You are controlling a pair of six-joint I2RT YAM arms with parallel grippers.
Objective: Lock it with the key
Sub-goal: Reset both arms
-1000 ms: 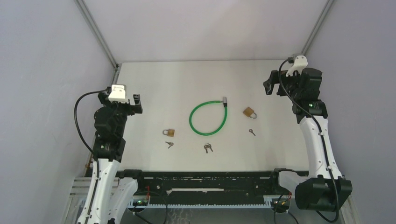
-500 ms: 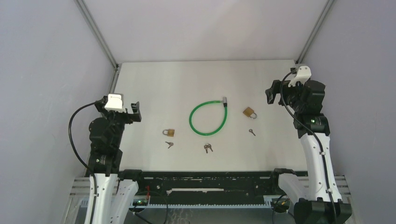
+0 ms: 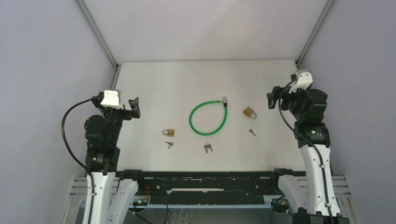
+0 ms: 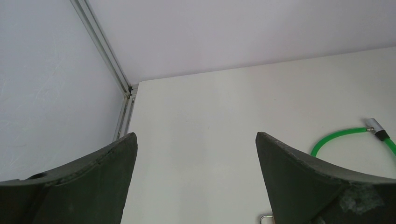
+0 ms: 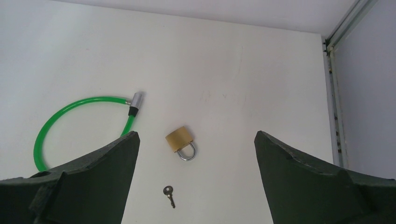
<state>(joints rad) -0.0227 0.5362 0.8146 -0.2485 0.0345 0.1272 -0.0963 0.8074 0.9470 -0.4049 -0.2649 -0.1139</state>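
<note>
A green cable lock (image 3: 208, 119) lies looped mid-table. To its right rests a brass padlock (image 3: 249, 112) with a small key (image 3: 252, 132) just in front of it. A second brass padlock (image 3: 169, 132) sits to the left, a key (image 3: 169, 144) close by it, and a pair of keys (image 3: 208, 148) lies nearer the front. My left gripper (image 3: 132, 107) hangs open over the left side, holding nothing. My right gripper (image 3: 273, 97) hangs open at the right. Its wrist view shows the padlock (image 5: 181, 141) and key (image 5: 169, 196) on the table between the wide fingers (image 5: 93, 177).
Grey walls close the table in on the left, back and right, with a metal rail (image 3: 99, 35) in each back corner. In the left wrist view, part of the green cable (image 4: 336, 137) and a padlock shackle (image 4: 265, 217) peek past the right finger.
Both arms have drawn back toward the near edge, the left one also shifting left and the right one right. Both grippers stay open and the things on the table have not moved.
</note>
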